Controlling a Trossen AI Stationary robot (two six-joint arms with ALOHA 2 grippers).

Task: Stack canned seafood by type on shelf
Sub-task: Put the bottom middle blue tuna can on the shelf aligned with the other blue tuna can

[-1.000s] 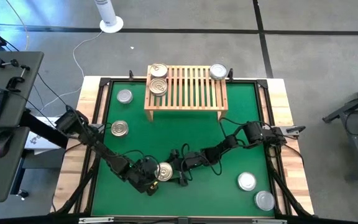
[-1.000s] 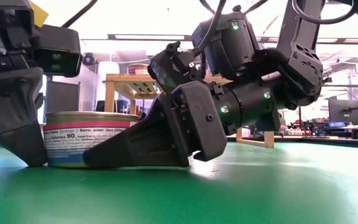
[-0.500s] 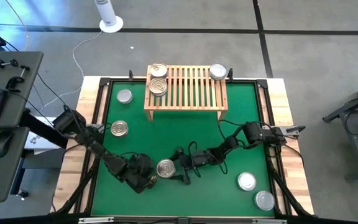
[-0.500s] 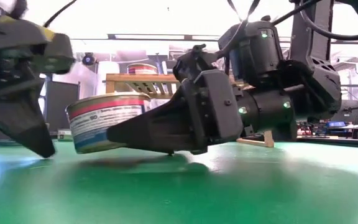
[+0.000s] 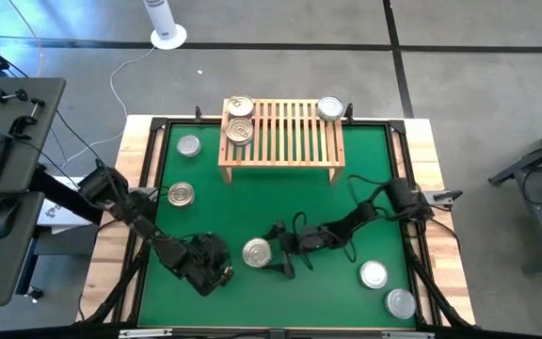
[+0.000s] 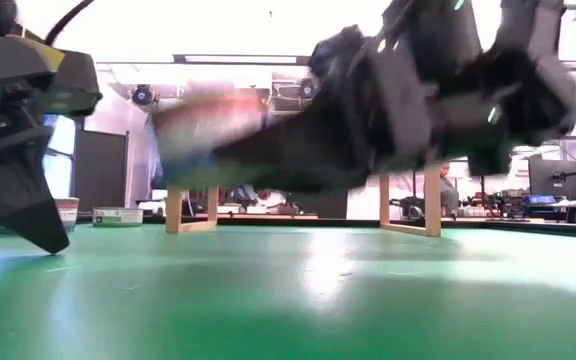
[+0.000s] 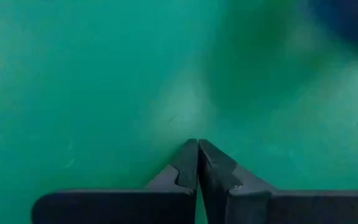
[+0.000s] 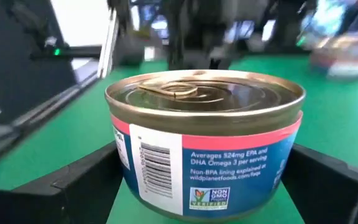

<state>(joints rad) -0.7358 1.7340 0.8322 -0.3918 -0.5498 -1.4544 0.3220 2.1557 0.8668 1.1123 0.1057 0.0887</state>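
Overhead, the right gripper (image 5: 269,254), lower centre of the frame, has its jaws closed around a gold-topped tin (image 5: 256,252) with a pink and blue label, lifted off the green surface (image 5: 280,202). The left gripper (image 5: 216,273), lower left, has jaws pressed together, empty. The wooden shelf (image 5: 281,134) stands at upper centre.

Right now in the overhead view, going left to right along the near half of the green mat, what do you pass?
Shut left gripper → gold-topped round tin held in the right gripper → silver-topped tin → second silver-topped tin.
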